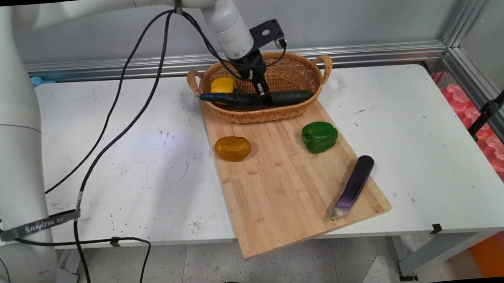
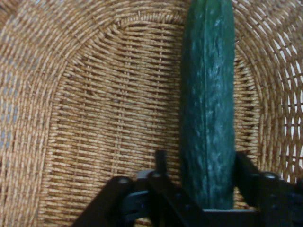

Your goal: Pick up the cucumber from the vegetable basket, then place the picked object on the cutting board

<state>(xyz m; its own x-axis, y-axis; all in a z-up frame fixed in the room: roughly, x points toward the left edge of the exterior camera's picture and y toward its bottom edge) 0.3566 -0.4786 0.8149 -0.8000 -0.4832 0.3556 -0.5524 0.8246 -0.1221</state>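
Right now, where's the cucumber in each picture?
Main view: the cucumber lies across the basket, top centre, under the gripper.
Hand view: the cucumber runs top to bottom, right of centre, between the fingers.
Shared landmark: the basket weave.

A bamboo cutting board [image 1: 281, 179] on a white table [image 1: 147, 166] holds a green bell pepper [image 1: 319, 136], an orange-yellow bell pepper [image 1: 233, 148] and an eggplant [image 1: 355, 184].

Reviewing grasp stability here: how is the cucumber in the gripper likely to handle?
The cucumber looks rigid, spanning the basket without sagging. Gripped between the fingers near its middle, it probably balances. Its round, bumpy skin might slip or roll once set down.
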